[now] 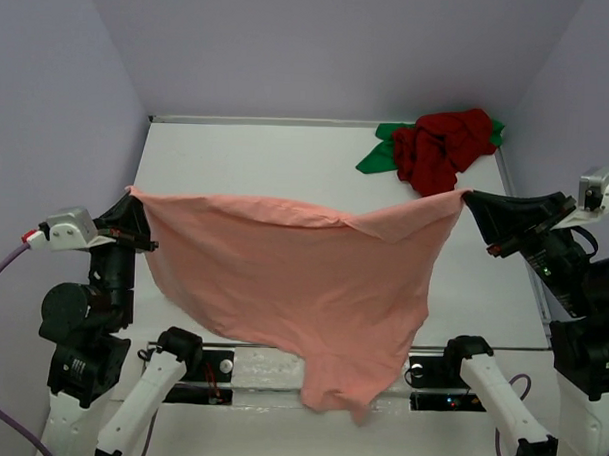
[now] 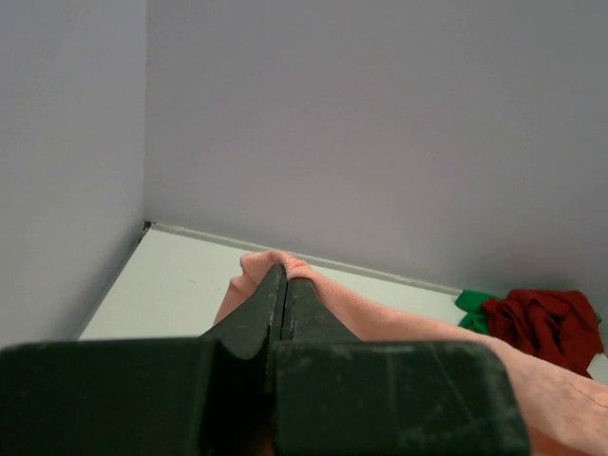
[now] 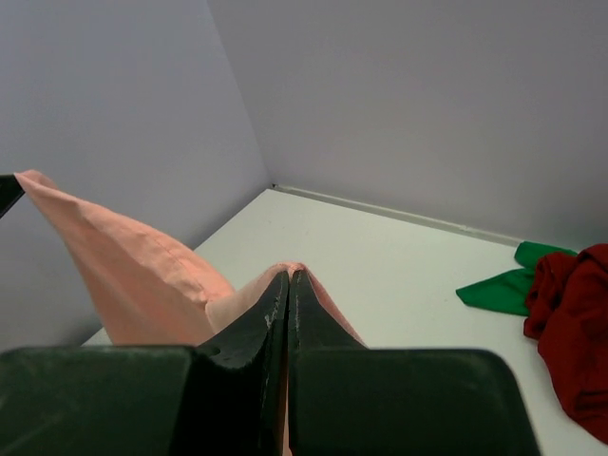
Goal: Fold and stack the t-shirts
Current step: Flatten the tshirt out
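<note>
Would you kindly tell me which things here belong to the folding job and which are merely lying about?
Job:
- salmon-pink t-shirt, stretched between left fingers and right fingers
- dark red t-shirt, crumpled
- green t-shirt under it

Not part of it:
- white table
- purple cable

No legible text, label, brand, number or sign in any view; salmon-pink t-shirt [image 1: 303, 278] plain; arm housings [image 1: 80, 365] too small to read.
</note>
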Motion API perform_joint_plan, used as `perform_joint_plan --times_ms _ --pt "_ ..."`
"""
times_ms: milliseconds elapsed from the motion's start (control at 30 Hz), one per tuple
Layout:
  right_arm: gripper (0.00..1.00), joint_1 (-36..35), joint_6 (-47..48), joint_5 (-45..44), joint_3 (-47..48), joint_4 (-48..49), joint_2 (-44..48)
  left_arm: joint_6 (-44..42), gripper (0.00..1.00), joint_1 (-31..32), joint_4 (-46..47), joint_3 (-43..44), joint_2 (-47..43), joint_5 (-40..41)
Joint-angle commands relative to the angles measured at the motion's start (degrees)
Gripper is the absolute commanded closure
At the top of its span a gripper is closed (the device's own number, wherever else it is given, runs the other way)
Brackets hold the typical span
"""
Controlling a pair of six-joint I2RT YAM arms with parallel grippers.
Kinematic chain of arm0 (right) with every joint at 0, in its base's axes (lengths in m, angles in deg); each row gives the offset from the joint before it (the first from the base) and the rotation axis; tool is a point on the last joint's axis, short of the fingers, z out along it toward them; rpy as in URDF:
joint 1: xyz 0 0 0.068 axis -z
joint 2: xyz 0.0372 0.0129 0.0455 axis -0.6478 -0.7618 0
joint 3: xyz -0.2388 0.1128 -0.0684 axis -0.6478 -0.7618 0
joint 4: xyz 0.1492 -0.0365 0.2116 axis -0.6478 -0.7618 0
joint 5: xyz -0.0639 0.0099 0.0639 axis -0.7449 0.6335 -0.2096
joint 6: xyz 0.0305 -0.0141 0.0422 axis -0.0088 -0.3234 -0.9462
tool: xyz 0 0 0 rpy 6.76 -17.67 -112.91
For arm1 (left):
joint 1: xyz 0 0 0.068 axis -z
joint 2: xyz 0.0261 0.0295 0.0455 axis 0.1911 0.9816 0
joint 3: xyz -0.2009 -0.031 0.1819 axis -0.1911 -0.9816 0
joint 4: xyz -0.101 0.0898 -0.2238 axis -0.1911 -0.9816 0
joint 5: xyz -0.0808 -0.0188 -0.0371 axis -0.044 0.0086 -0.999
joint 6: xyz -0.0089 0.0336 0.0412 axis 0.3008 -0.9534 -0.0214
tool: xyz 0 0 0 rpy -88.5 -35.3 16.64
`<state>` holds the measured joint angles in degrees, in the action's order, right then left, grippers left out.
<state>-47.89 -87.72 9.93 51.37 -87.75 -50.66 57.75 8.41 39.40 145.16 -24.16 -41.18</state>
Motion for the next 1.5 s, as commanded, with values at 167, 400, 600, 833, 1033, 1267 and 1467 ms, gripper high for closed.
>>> perform_joint_plan --times_ms 167,400,600,833,1033,1267,1467 --pt "1.00 0.30 -0.92 -0.72 -8.32 7.72 -0.84 1.36 1.00 0.09 3.68 -4.05 9.07 1.53" --pt "1.00 0.30 -3.37 -0.28 -16.49 13.69 -4.96 0.48 1.00 0.00 4.83 -3.36 18.56 4.33" --pt "1.00 0.30 -3.82 -0.01 -17.65 18.97 -11.19 -0.49 1.00 0.00 6.14 -0.20 28.75 9.33" --pt "1.00 0.30 -3.91 -0.98 -13.18 20.56 -21.99 5.82 1.00 0.00 7.20 3.67 37.81 16.37" --pt "1.00 0.30 -4.26 -1.51 -7.99 20.73 -33.17 14.18 1.00 -0.08 9.92 4.12 48.00 16.38" --pt "1.00 0.30 -2.59 -4.14 -4.82 21.70 -45.38 17.61 1.00 0.00 16.25 4.11 62.76 17.61" --pt "1.00 0.30 -1.01 -8.00 -0.70 22.31 -55.40 18.50 1.00 0.00 17.48 6.92 72.61 24.63"
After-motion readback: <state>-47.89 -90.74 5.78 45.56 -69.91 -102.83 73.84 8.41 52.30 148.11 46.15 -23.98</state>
